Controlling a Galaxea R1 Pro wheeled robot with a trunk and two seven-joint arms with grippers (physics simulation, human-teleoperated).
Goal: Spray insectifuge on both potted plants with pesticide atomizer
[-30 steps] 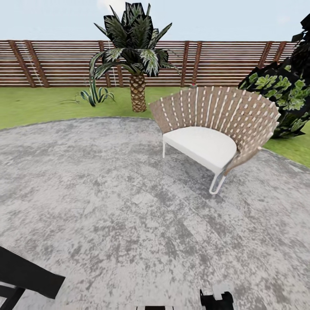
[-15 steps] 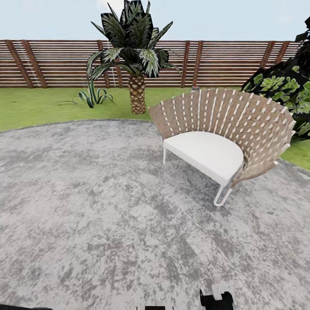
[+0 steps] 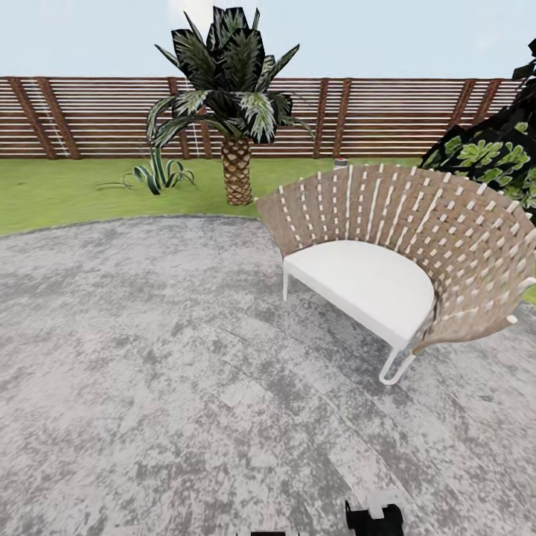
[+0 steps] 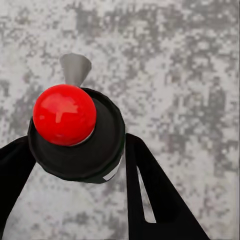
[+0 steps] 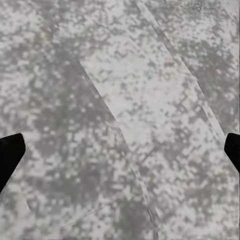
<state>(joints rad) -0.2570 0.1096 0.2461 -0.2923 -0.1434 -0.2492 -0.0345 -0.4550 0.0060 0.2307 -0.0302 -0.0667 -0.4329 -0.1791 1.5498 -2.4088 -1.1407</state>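
Observation:
In the left wrist view my left gripper (image 4: 80, 147) is shut on the pesticide atomizer (image 4: 65, 115), a dark bottle with a round red top, a white part and a grey nozzle. Its black fingers (image 4: 150, 195) flank the bottle above mottled grey paving. My right gripper (image 5: 121, 152) is open, with only the black fingertips (image 5: 10, 155) showing at the picture's edges over bare paving. A dark part of the right arm (image 3: 374, 516) pokes in at the head view's bottom edge. A low spiky green plant (image 3: 156, 173) stands on the lawn left of the palm; I can make out no pot.
A wicker seat (image 3: 402, 246) with a white cushion stands at the right on the round grey patio (image 3: 149, 357). Behind it are the lawn (image 3: 52, 193), a big palm (image 3: 237, 112), a dark leafy bush (image 3: 491, 156) and the wooden fence (image 3: 97, 115).
The whole view has shifted: the wicker seat now sits larger and lower right. The black object at the lower left edge has left the picture.

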